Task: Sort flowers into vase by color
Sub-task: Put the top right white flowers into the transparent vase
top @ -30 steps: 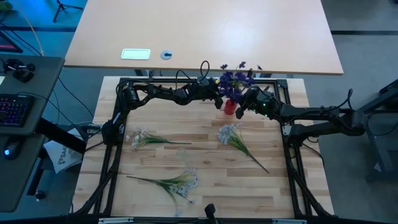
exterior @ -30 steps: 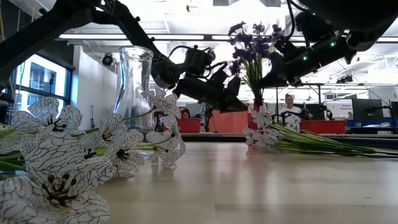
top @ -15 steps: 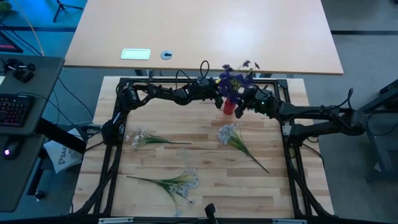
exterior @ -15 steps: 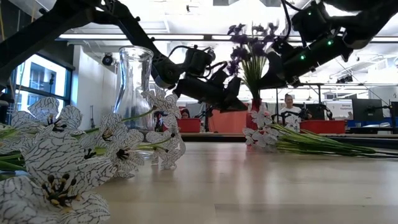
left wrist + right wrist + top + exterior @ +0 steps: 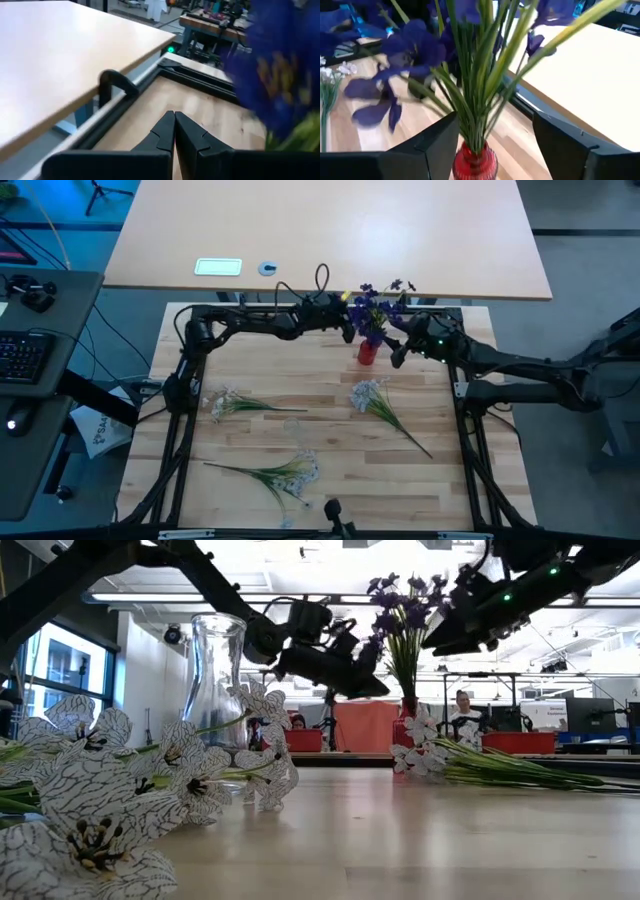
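- Overhead first, in the high view: both arms reach toward the upper middle of the frame. The left arm stretches nearly level from the upper left, and the left gripper [image 5: 348,330] sits just left of the purple flowers [image 5: 378,302]. The right arm comes in from the right edge, and the right gripper [image 5: 397,352] lies just right of the red vase [image 5: 367,353]. The purple blossoms stand in that vase at the far edge of the wooden table [image 5: 330,420]. Three white sprigs lie flat: one at centre [image 5: 372,396], one at mid left [image 5: 232,404], one at lower centre [image 5: 285,473].
- Low view: the left gripper [image 5: 375,690] hangs in the air left of the purple stems, its fingers pressed together. The right gripper [image 5: 437,644] hovers at upper right, beside the blossoms [image 5: 405,608]. The red vase [image 5: 403,730] shows behind a white sprig [image 5: 440,758] lying on the table. A clear glass vase [image 5: 217,675] stands at left, with white blossoms [image 5: 90,790] blurred in the foreground. A person [image 5: 463,705] sits far behind.
- Left wrist view: the left gripper's fingers [image 5: 165,131] meet with no gap and hold nothing; a blurred purple blossom [image 5: 280,75] fills the right side.
- Right wrist view: the right gripper's fingers [image 5: 440,140] are spread wide to either side of the red vase [image 5: 475,162], clear of it, green stems [image 5: 480,75] rising between them.
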Controlling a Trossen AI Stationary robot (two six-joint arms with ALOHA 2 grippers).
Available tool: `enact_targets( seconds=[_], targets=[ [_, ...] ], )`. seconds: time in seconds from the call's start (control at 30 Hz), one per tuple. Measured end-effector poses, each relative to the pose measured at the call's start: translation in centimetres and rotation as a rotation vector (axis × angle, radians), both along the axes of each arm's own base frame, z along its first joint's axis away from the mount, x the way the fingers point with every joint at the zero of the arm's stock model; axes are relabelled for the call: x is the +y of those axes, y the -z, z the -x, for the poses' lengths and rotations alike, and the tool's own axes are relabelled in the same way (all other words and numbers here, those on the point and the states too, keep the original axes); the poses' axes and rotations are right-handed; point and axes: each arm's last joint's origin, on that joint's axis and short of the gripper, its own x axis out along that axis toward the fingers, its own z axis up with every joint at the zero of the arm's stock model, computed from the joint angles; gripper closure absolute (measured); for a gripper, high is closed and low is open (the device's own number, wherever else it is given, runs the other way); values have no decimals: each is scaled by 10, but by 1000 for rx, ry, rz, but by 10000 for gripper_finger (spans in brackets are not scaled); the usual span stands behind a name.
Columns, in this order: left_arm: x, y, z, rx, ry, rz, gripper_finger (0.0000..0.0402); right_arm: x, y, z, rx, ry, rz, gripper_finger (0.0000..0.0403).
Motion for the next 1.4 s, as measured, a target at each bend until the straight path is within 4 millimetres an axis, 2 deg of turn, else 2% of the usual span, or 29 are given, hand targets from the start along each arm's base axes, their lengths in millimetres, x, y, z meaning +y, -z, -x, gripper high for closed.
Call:
enact_targets(
  seconds=[0.27, 0.43, 0.6, 0.73, 0.93, 1.03, 1.13, 1.23, 1.4],
  targets=[
    [12, -39, 27, 59, -52, 92, 401, 10, -11, 25, 11, 26, 6, 151],
    [4, -75, 54, 156, 4, 155, 401, 16, -18, 37, -11, 43, 22, 151],
    [-38, -111, 79, 308, 138, 147, 401, 21, -17, 49, 8, 39, -15, 151],
    [-84, -121, 98, 310, 185, 165, 401, 28, -10, 56, 46, -39, -125, 151],
    [-164, -121, 137, 214, 119, 278, 401, 40, 6, 58, 31, -277, -500, 151],
    [-194, -120, 160, 142, 85, 312, 402, 49, 21, 58, 71, -356, -722, 151],
    [-211, -118, 181, 100, 44, 353, 402, 61, 38, 57, 169, -396, -856, 151],
    [-221, -119, 199, 56, 13, 358, 402, 75, 45, 51, 244, -432, -923, 151],
    [-231, -124, 222, 22, 33, 272, 401, 99, 57, 40, 390, -407, -896, 151]
  ],
)
